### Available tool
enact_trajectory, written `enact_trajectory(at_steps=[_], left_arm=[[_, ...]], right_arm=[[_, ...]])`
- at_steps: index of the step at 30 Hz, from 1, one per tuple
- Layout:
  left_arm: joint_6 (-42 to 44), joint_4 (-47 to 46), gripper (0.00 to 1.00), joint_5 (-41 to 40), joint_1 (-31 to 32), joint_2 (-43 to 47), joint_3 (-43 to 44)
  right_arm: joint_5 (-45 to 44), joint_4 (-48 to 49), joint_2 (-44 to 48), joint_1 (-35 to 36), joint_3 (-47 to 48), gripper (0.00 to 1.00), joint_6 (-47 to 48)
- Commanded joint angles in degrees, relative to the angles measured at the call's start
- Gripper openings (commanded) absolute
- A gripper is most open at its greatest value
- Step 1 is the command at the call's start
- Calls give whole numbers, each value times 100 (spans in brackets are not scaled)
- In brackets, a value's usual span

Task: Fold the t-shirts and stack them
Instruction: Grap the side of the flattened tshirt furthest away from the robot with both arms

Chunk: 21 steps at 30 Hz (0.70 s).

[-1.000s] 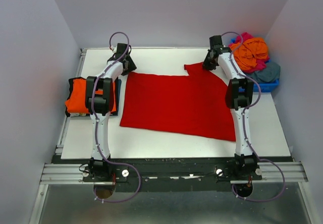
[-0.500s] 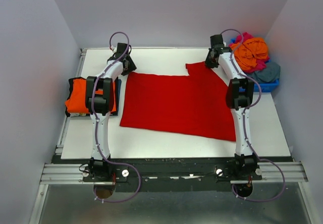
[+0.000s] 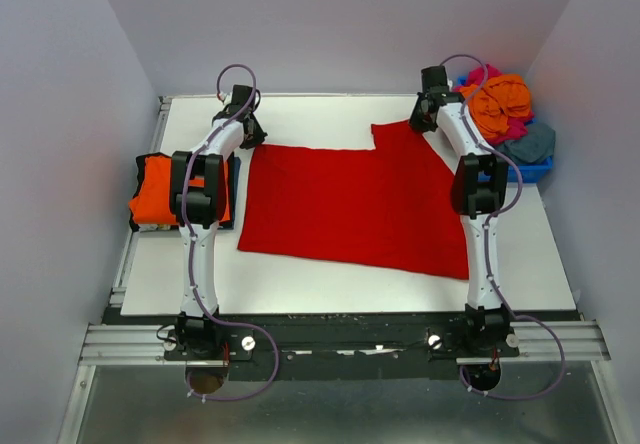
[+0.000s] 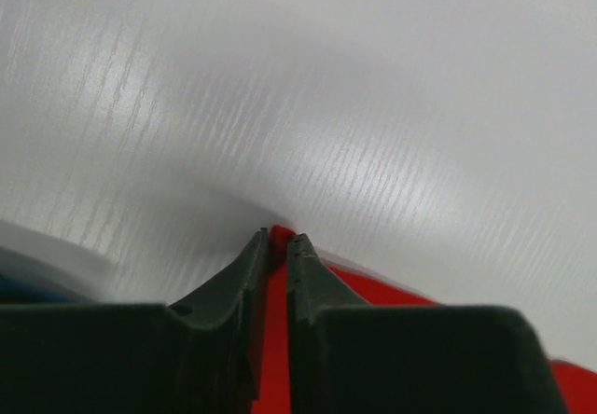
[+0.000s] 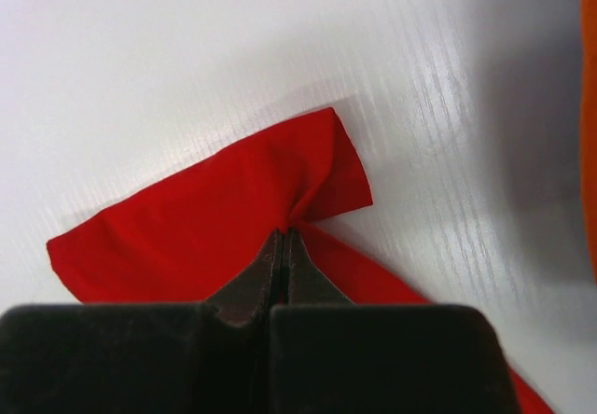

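The red t-shirt (image 3: 350,204) lies spread flat across the middle of the white table (image 3: 320,109). My left gripper (image 3: 253,134) is shut on its far left corner; in the left wrist view the red cloth (image 4: 278,237) sits pinched between the fingertips of the gripper (image 4: 278,240). My right gripper (image 3: 418,122) is shut on the far right sleeve; in the right wrist view the gripper (image 5: 283,235) pinches a puckered fold of the red sleeve (image 5: 215,213). A folded orange t-shirt (image 3: 160,189) lies on a dark one at the left edge.
A blue bin (image 3: 530,171) at the far right corner holds crumpled orange (image 3: 497,104), magenta (image 3: 487,72) and grey-blue (image 3: 530,144) t-shirts. Grey walls close in the table on three sides. A metal rail (image 3: 340,339) runs along the near edge.
My right gripper has moved slightly farther back and right with the sleeve, drawing the red cloth with it. The left arm has barely moved.
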<state>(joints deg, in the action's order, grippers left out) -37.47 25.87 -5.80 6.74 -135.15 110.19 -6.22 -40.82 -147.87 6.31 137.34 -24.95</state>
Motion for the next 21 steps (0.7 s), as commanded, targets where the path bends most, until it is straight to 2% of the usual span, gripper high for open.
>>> enact_trajectory(at_steps=[1, 4, 12, 21], left_arm=[[108, 288, 12, 79, 11, -196, -94], [214, 243, 0, 18, 11, -108, -59], [442, -46, 0, -184, 73, 322, -199], [460, -1170, 0, -308, 134, 1218, -1526]], right_arm=[[-81, 285, 408, -42, -119, 1, 166], [-73, 355, 514, -59, -199, 1, 192], [-64, 434, 856, -86, -444, 1, 280], [164, 628, 1524, -94, -1393, 1, 341]])
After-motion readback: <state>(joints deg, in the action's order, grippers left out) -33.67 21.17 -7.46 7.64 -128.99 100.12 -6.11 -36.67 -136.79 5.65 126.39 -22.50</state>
